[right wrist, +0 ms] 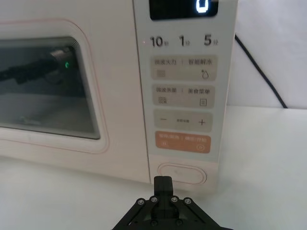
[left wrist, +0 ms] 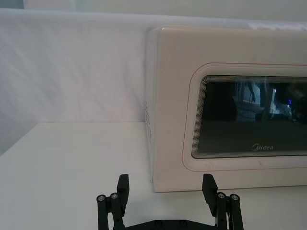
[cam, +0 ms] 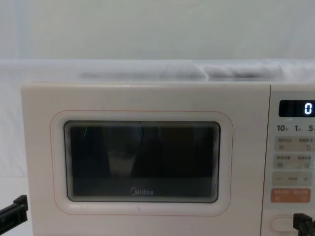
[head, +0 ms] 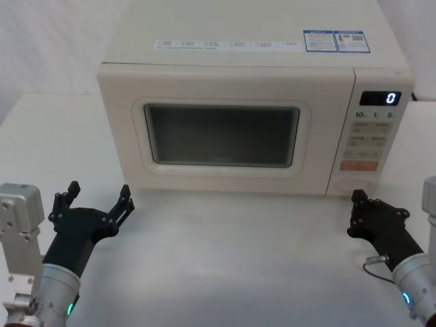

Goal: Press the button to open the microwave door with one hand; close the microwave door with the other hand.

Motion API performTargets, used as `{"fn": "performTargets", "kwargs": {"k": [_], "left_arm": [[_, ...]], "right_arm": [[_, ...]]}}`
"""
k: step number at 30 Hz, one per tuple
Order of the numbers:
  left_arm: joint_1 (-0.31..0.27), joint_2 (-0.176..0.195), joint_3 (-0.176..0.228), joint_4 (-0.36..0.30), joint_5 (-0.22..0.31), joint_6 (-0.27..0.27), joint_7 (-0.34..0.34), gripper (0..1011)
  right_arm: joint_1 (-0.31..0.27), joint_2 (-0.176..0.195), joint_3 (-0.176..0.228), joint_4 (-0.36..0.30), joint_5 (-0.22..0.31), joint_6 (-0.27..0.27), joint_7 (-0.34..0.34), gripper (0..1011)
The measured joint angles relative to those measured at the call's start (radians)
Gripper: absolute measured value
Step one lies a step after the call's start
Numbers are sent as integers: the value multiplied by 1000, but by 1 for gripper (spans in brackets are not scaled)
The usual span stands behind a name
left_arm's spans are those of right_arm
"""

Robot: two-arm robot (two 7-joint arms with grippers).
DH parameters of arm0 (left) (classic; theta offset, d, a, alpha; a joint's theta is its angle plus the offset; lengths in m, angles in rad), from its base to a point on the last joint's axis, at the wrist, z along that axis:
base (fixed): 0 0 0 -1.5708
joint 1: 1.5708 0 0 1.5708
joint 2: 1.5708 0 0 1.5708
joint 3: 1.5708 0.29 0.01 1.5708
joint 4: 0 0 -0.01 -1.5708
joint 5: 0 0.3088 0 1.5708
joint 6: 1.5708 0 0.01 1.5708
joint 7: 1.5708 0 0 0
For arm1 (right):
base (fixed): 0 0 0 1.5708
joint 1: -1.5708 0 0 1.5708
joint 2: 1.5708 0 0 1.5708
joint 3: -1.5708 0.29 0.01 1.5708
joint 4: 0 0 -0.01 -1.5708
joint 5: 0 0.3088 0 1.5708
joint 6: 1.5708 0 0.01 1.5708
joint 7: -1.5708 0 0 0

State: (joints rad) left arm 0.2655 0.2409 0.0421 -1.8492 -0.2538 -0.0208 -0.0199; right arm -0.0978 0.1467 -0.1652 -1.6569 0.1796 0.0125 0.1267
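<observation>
Both end effectors sit nearest, low over the white counter point(head: 231, 259) in front of the microwave point(head: 252, 116). That cream microwave is the biggest thing present and stands at the back of the counter. Its front is mostly the microwave door point(head: 221, 133), shut flush, with a dark window inside a thin pink outline and a grey "Midea" logo under the glass. To the door's right runs the narrow control panel point(head: 371, 133), its display point(head: 380, 99) reading 0, with an orange key point(right wrist: 184, 142) low down. Just below that key lies the button point(right wrist: 181, 173), a wide rounded oblong in the panel's own cream.

Before the microwave's left front corner, apart from it, hovers the left end effector point(head: 97, 199), its two fingers spread wide with nothing between them. At the microwave's right front corner, the right end effector point(head: 359, 199) has its fingers drawn together into one tip, pointed at the button and very near it; contact cannot be judged.
</observation>
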Motion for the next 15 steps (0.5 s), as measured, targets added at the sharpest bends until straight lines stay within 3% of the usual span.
{"fn": "performTargets", "kwargs": {"k": [15], "left_arm": [[0,0,0,0,0,0,0,1001]], "right_arm": [[124,3,-12,153,-18,21,38,0]]}}
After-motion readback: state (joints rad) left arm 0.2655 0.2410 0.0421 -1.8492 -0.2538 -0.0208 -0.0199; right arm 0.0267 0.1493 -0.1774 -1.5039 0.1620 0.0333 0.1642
